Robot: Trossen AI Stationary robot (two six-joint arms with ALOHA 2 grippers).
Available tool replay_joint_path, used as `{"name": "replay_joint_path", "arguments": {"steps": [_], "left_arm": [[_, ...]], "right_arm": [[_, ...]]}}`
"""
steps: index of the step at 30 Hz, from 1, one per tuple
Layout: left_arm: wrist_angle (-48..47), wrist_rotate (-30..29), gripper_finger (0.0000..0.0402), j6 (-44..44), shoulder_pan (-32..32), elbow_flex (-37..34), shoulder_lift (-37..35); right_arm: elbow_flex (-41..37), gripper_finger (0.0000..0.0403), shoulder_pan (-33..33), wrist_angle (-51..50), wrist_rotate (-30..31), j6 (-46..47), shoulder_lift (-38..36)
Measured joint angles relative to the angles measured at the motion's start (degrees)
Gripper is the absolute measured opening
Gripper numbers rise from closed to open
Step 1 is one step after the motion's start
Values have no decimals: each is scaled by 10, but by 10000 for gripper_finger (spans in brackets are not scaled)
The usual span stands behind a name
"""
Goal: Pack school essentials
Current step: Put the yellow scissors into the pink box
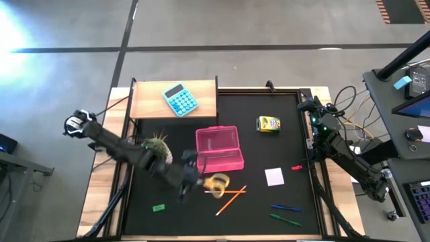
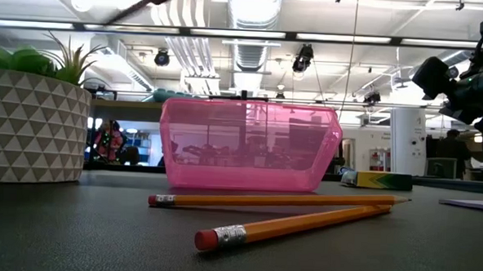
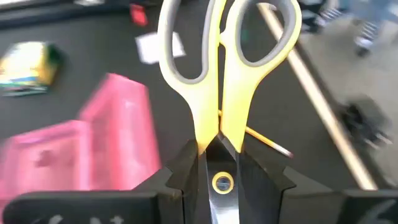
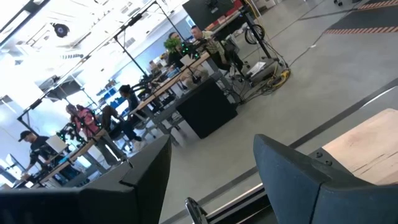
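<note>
My left gripper (image 1: 196, 177) (image 3: 221, 163) is shut on the yellow-handled scissors (image 1: 218, 183) (image 3: 219, 68), just on the near side of the open pink pencil box (image 1: 219, 149) (image 2: 249, 144) (image 3: 93, 146). Two orange pencils (image 1: 232, 195) (image 2: 287, 211) lie flat on the mat beside it. The white note pad (image 1: 274, 176), the blue pen (image 1: 285, 208), the green pen (image 1: 285, 219) and the yellow crayon box (image 1: 268, 124) (image 2: 374, 180) lie to the right. My right gripper (image 1: 310, 104) (image 4: 211, 174) is open at the table's far right edge, away from everything. My left gripper pinches the scissors at the pivot (image 3: 222, 182), one dark finger (image 3: 186, 171) on each narrow edge. The grey-lined yellow handle loops (image 3: 186, 43) point away from the wrist; the blades show between the fingers. The low view shows no scissors on the mat, so they are lifted clear.
A light-blue calculator (image 1: 180, 99) lies on a wooden shelf (image 1: 144, 101) at the far left. A potted plant (image 1: 156, 144) (image 2: 30, 118) stands under my left arm. A green eraser (image 1: 158, 208) and a small red thing (image 1: 296, 167) lie on the black mat.
</note>
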Motion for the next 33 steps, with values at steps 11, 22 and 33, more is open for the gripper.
{"name": "replay_joint_path", "arguments": {"steps": [11,22,33], "left_arm": [[76,53,82,37,159,8,66],[79,88,82,51,231,-5,138],[61,134,82,47,236,-18,169]], "right_arm": [[0,219,0,0,0,0,1],[0,219,0,0,0,0,4],[0,219,0,0,1,0,4]]}}
